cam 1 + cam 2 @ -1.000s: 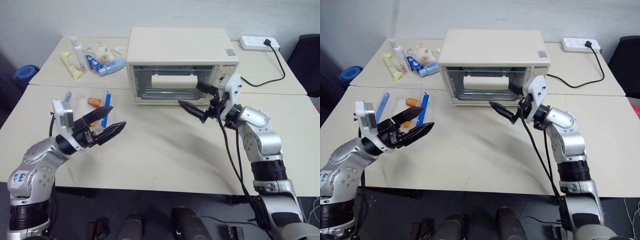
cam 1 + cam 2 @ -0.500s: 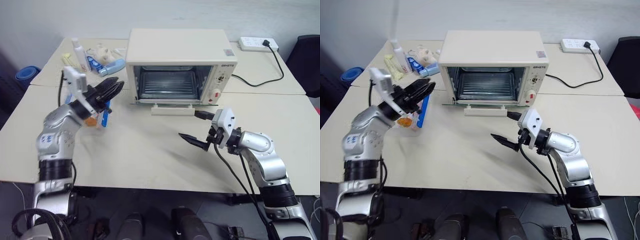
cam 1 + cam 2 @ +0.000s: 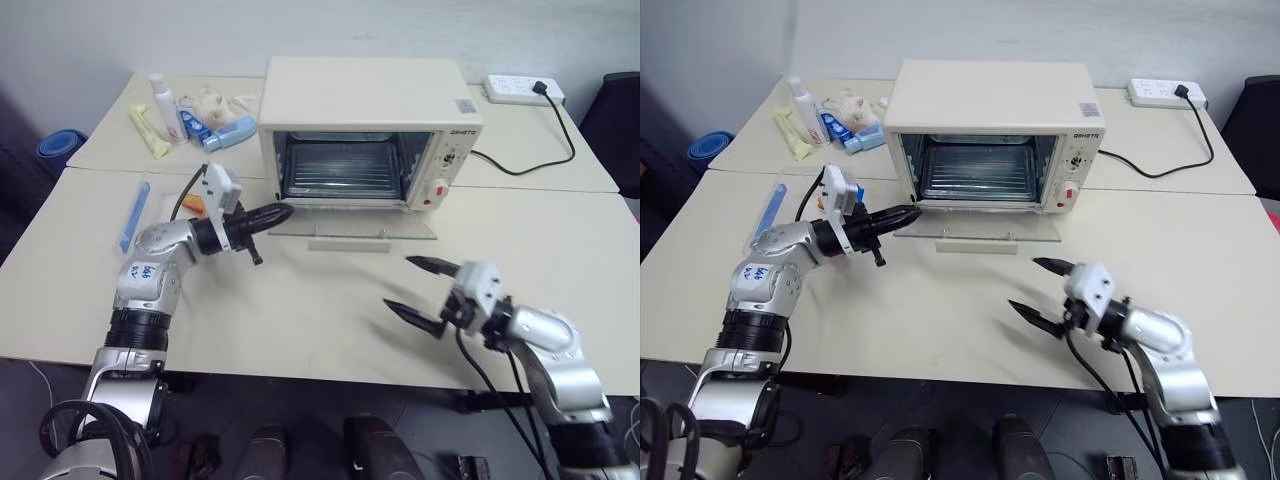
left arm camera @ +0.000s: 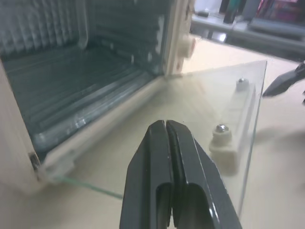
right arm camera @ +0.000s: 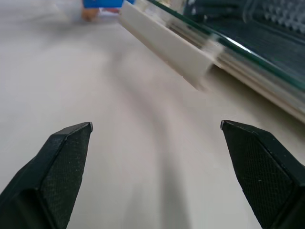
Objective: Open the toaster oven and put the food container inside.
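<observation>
The toaster oven sits toward the back of the cream table, and its glass door is dropped open above the tabletop with the white bar handle at its front edge. Inside I can see a wire rack and nothing on it. A red knob shows on the control panel on the oven's right side, and a black cord runs from behind it to a white power strip at the table's far right corner.

The food container is on the table to the left of the oven, mostly hidden behind the left arm; only a bit of orange food and a blue edge show. The blue strip further left is its left edge.

The left gripper has its two black fingers pressed tightly together with nothing between them, and its tip is near the left front corner of the open door. I cannot tell whether it touches the glass. The right gripper hangs over bare table in front of the oven, near the right front edge, fingers spread wide and holding nothing.

At the back left corner lies a small clutter: a white bottle, a yellow tube and a few blue packets.
</observation>
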Controlling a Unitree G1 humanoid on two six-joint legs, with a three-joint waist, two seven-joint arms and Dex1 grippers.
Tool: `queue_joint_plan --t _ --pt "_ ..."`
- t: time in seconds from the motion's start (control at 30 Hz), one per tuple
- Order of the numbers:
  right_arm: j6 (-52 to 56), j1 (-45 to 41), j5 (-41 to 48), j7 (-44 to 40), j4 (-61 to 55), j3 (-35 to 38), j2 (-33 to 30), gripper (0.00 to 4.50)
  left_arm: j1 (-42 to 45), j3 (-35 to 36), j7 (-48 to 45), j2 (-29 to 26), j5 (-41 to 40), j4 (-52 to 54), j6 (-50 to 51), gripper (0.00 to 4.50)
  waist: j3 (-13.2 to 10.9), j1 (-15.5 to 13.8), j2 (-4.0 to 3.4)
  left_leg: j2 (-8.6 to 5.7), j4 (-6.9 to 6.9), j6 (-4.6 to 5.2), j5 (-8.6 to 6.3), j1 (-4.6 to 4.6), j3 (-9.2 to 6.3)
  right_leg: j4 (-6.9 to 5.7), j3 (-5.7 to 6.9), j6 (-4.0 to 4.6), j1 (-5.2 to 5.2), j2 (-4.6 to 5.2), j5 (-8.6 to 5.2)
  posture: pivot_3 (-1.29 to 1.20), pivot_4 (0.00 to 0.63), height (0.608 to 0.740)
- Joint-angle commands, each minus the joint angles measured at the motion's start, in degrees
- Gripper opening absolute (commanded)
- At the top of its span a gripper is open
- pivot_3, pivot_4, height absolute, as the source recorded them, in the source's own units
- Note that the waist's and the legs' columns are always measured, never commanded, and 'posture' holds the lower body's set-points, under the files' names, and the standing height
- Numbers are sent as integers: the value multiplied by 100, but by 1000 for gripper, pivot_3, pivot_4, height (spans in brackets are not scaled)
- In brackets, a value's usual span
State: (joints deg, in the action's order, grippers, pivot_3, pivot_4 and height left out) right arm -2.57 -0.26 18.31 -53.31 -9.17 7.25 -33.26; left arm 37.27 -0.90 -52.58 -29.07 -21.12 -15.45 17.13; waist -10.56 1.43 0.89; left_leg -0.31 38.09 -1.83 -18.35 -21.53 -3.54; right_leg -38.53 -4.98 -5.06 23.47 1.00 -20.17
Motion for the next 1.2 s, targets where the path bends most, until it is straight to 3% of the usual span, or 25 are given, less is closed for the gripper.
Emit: queue_joint_plan --t 0.03,0.17,0.33,0.37,0.43,0.57,0.73,0.87,1.03,1.17,1.2 --pt "-469 481 144 7 -291 614 -162 4500 -119 -141 365 58 345 340 100 54 0 5 1 0 0 2 2 3 0 -1 -1 -1 -3 -1 1 0 150 740" --pt "-754 639 540 -106 -233 1118 -194 4500 -481 -349 472 173 489 697 320 54 0 37 1 3 -2 2 3 11 2 -7 -7 -2 -6 -7 1 0 150 740" --pt "-481 147 858 -186 -95 966 -159 4500 -911 -348 876 247 670 1093 477 54 0 31 0 12 -4 1 3 25 13 -12 -18 -1 -9 -19 1 0 150 740" --pt "-409 45 1014 -307 -104 904 -149 4500 -1005 -250 1000 293 622 1209 531 227 0 32 0 11 -4 1 3 26 13 -13 -19 -1 -10 -19 1 0 150 740" --pt "-322 -215 1163 -446 -74 762 -117 4500 -1255 93 1208 437 290 1628 655 617 0 18 0 13 -5 1 3 27 12 -13 -18 -1 -11 -18 1 0 150 740" --pt "-396 -666 1219 -706 14 465 -36 4500 -2103 1141 1403 455 -608 2796 928 1815 0 40 1 17 -6 -1 2 23 11 -11 -16 -1 -7 -17 1 0 150 740" --pt "-524 -980 1252 -1096 115 101 79 4500 -4091 2977 1515 191 -1651 4081 1322 3351 -1 35 1 28 -15 -9 -4 24 9 -2 -13 2 -7 -21 -1 0 150 740" --pt "-674 -1202 1239 -1406 377 -114 208 4500 -5440 4589 2030 393 -1959 4194 1197 4459 -3 32 6 28 -12 -4 -8 26 10 15 -13 3 -16 -18 -1 0 150 740" --pt "-915 -1277 1175 -1571 561 -215 360 4500 -5741 5083 2495 603 -1947 4052 945 4486 -7 -109 11 16 -12 3 -12 51 -31 63 25 6 -82 -3 2 0 150 740" --pt "-1050 -1273 1182 -1652 616 -185 367 4500 -5539 5103 3481 458 -2797 4375 2049 4486 -7 -133 12 6 -12 12 -17 54 -41 77 41 2 -99 16 3 0 150 740" --pt "-1082 -1274 1184 -1679 635 -174 357 4500 -5373 5102 3724 359 -3324 4397 2358 4486 -7 -124 13 6 -13 13 -19 53 -43 77 44 2 -97 16 4 0 150 740"
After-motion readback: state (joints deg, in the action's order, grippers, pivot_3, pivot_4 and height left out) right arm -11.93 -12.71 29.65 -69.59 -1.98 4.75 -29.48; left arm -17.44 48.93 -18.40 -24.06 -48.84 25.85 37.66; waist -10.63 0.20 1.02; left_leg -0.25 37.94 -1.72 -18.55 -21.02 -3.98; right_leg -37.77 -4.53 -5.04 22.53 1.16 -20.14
